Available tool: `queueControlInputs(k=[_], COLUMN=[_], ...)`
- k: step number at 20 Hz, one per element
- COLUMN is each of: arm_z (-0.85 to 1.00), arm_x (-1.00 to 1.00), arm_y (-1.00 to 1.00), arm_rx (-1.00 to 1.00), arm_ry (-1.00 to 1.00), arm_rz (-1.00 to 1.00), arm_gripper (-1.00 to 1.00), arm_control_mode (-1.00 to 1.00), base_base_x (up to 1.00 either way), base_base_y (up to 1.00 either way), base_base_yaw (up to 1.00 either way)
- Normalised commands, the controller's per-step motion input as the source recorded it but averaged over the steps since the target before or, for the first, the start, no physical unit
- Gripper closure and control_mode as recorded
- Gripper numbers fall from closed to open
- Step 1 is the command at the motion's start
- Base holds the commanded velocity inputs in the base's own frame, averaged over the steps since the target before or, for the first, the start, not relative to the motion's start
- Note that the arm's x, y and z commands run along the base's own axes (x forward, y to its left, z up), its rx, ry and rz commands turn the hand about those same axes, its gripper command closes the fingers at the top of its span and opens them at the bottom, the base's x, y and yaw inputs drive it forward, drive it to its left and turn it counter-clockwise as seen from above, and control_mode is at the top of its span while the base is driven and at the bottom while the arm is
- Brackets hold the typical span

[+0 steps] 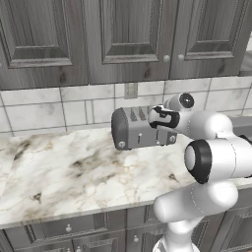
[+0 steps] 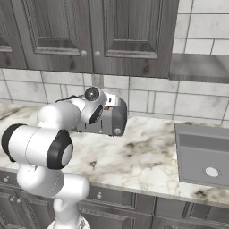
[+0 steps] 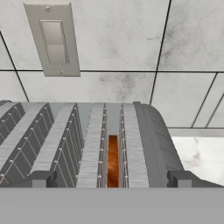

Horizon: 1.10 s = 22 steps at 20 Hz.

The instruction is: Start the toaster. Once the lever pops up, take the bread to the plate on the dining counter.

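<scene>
The grey toaster (image 1: 135, 130) stands on the marble worktop against the tiled wall, also seen behind my arm as the toaster (image 2: 112, 117). My hand hovers just above its right end. In the hand view the gripper (image 3: 111, 180) is open, its two dark fingertips (image 3: 41, 179) wide apart over the toaster's top (image 3: 61, 140). The bread (image 3: 113, 161) sits deep in the slot between them, a brown strip with nothing touching it. The plate and the dining counter are out of view.
A grey wall switch plate (image 3: 54, 39) is on the tiles behind the toaster. Dark upper cabinets (image 1: 123, 34) hang above. A grey recessed sink (image 2: 203, 154) lies to the right. Bare marble worktop (image 1: 64, 172) spreads left and in front of the toaster.
</scene>
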Motion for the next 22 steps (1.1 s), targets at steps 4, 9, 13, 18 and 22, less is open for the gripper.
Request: queueControlInputs(k=[4, 9, 13, 18, 22], arm_z=[0.00, 0.00, 0.00, 0.00, 0.00], arm_x=[0.00, 0.00, 0.00, 0.00, 0.00], arm_y=[0.00, 0.00, 0.00, 0.00, 0.00], arm_rx=[0.00, 0.00, 0.00, 0.00, 0.00], arm_ry=[0.00, 0.00, 0.00, 0.00, 0.00], arm_rz=[0.00, 0.00, 0.00, 0.00, 0.00], arm_gripper=[-1.00, -1.00, -1.00, -1.00, -1.00], arm_control_mode=[-1.00, -1.00, -1.00, -1.00, -1.00], base_base_x=[0.00, 0.00, 0.00, 0.00, 0.00], base_base_y=[0.00, 0.00, 0.00, 0.00, 0.00], base_base_yaw=[0.00, 0.00, 0.00, 0.00, 0.00])
